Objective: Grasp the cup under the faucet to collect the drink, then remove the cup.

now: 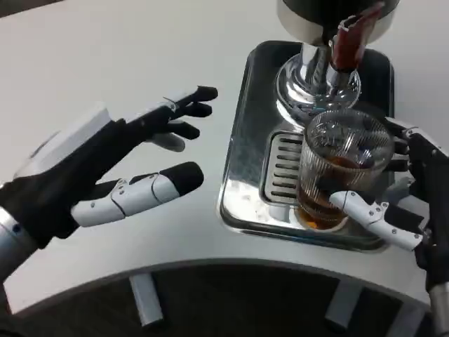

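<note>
Nearest the lens in the head view, at seven to nine o'clock, the robot's left hand (119, 172) hovers above the white table (105, 63) with its white-and-black fingers spread apart and pointing toward three o'clock, holding nothing. At four o'clock the right hand (403, 200) wraps the clear ribbed glass cup (344, 168): its white thumb (365, 209) lies across the near wall of the cup, and black fingers press the far side at about three o'clock. That cup is held in the air above the shiny rectangular metal drip tray (242, 154), right of the picture's centre, with amber-brown drink (324, 203) filling its lower part. Directly above it, toward twelve o'clock, the brown-red faucet lever (349, 38) and chrome spout (316, 81) of the dispenser hang over the cup's rim. Along the six o'clock edge the table's curved rim meets a dark floor, with grey table legs (145, 300) showing beneath.
</note>
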Tool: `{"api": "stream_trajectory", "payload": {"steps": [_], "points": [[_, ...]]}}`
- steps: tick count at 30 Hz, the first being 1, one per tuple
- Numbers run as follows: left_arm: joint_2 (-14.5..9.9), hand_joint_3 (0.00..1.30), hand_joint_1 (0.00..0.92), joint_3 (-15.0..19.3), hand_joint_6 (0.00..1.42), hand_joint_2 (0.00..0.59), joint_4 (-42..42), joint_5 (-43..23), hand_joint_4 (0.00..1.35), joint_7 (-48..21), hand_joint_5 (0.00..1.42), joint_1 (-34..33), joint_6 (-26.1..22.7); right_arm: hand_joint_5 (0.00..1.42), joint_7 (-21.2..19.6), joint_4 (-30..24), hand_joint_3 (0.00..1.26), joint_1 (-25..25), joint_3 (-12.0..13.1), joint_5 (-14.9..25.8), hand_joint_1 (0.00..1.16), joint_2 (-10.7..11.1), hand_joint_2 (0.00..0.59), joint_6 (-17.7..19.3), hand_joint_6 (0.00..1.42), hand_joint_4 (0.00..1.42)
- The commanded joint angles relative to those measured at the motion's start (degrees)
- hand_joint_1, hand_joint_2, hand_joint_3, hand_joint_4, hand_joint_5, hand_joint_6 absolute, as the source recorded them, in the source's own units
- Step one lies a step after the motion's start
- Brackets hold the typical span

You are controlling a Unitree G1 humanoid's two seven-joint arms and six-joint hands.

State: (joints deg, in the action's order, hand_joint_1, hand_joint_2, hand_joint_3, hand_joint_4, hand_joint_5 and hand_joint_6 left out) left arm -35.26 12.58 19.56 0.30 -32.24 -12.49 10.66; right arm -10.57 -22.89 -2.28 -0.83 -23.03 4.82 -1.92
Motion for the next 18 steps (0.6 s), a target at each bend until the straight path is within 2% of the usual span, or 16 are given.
{"api": "stream_trajectory", "payload": {"steps": [1,18], "points": [[-0.57,0.13,0.0,-0.2,0.32,0.136,-0.1,0.75,0.14,0.76,0.24,1.83,1.12,0.91,-1.04,-2.09,0.71,0.56,0.39,0.67,0.8,-0.44,0.229,3.63,1.01,0.77],[-1.01,0.13,0.0,-0.2,0.3,0.137,0.28,3.29,0.13,1.76,0.23,2.71,1.22,0.93,0.74,-5.49,0.73,5.22,1.46,0.9,0.82,2.06,0.223,7.21,1.06,0.8]]}}
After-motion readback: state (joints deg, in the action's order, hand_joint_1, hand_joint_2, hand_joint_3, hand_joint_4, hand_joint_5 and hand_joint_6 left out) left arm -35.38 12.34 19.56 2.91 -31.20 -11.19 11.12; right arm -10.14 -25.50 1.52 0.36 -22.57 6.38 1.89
